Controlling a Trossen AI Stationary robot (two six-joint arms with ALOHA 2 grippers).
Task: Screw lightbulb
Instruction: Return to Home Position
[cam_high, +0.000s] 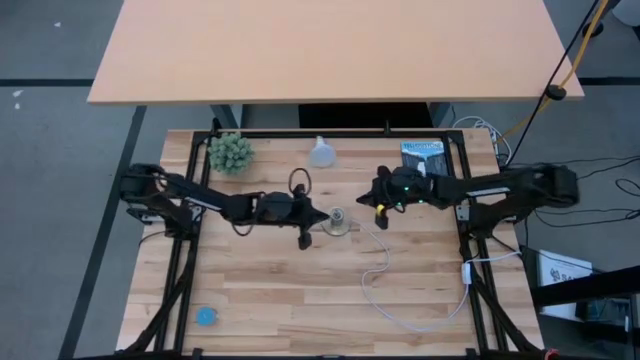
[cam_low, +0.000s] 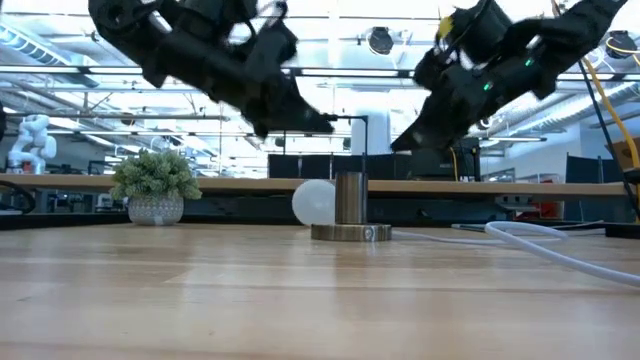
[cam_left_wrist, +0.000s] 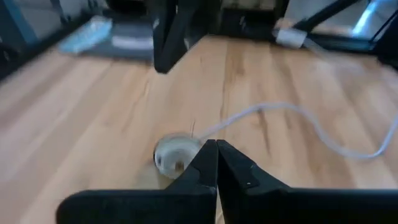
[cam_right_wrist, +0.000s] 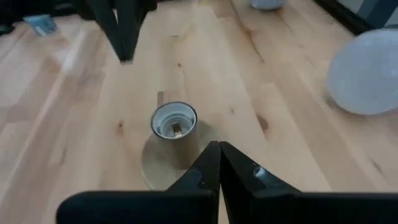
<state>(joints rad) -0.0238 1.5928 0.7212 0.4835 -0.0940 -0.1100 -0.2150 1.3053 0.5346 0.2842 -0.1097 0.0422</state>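
The white lightbulb (cam_high: 321, 153) lies on its side on the table, toward the far edge; it shows behind the socket in the low view (cam_low: 312, 202) and in the right wrist view (cam_right_wrist: 367, 71). The round metal socket (cam_high: 338, 220) stands upright on its flat base mid-table, its opening up (cam_right_wrist: 174, 121), with a white cord (cam_high: 385, 270) leading off. My left gripper (cam_high: 322, 214) is shut and empty, above the table just left of the socket (cam_left_wrist: 176, 154). My right gripper (cam_high: 367, 199) is shut and empty, above the table to the socket's right.
A small potted plant (cam_high: 230, 152) stands at the far left. A blue-and-white packet (cam_high: 422, 153) lies at the far right. A small blue object (cam_high: 206, 316) lies near the near left corner. The cord loops toward the near right edge. A tan desk (cam_high: 330, 50) stands beyond the table.
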